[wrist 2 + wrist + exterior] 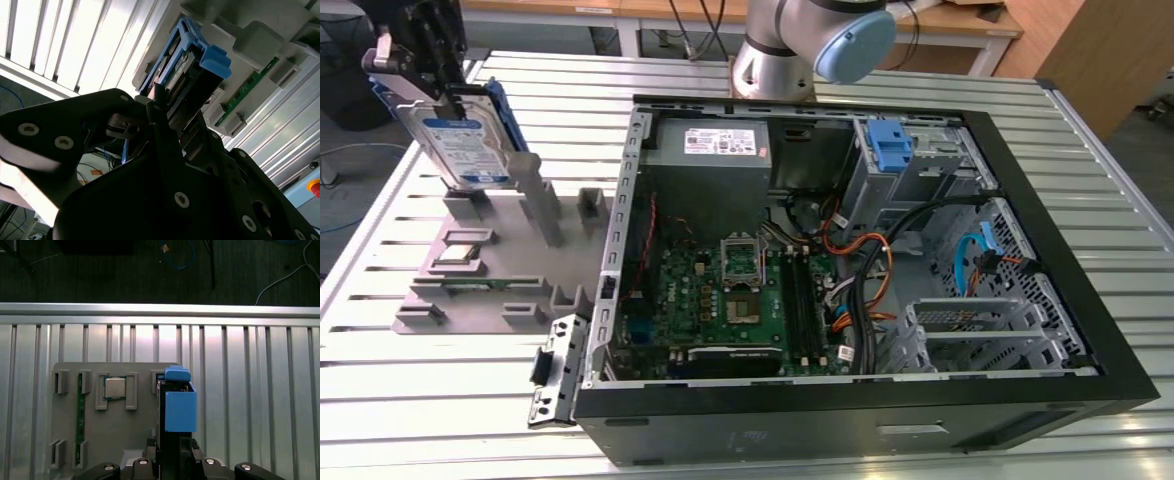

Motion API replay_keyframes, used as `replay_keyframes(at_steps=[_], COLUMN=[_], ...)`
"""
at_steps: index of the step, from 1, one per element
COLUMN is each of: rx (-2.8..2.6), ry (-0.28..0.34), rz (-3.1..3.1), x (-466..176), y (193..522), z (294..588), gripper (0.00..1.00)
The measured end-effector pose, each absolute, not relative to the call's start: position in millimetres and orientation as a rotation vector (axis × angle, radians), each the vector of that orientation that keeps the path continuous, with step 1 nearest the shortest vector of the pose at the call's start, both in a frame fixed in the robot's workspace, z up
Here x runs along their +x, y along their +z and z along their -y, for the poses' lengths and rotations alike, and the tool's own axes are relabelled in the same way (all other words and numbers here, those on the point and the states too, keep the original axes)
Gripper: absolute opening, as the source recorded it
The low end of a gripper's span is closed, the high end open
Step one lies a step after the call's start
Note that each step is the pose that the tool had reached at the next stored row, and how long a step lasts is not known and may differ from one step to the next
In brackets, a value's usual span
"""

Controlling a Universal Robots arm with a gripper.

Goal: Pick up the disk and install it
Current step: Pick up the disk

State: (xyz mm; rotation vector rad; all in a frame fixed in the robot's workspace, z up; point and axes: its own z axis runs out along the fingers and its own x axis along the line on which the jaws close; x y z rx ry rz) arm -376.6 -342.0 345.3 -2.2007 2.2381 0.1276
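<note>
Slats of the aluminium table (454,400) bear a grey fixture (494,290) at the exterior view's left; over it the gripper (438,85) clamps the disk (460,145) upright. Cables (180,252) cross the dark floor (100,270) beyond.

Open computer case (854,425) on slatted table (440,425); grey parts holder (514,268) just beside it.
</note>
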Motion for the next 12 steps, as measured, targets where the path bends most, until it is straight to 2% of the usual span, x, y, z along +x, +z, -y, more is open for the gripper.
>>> replay_keyframes(at_steps=[12], rx=[-2.201], ry=[0.128], rz=[-2.238], x=[-376.5], y=[347.7], z=[341.9], gripper=[0.35])
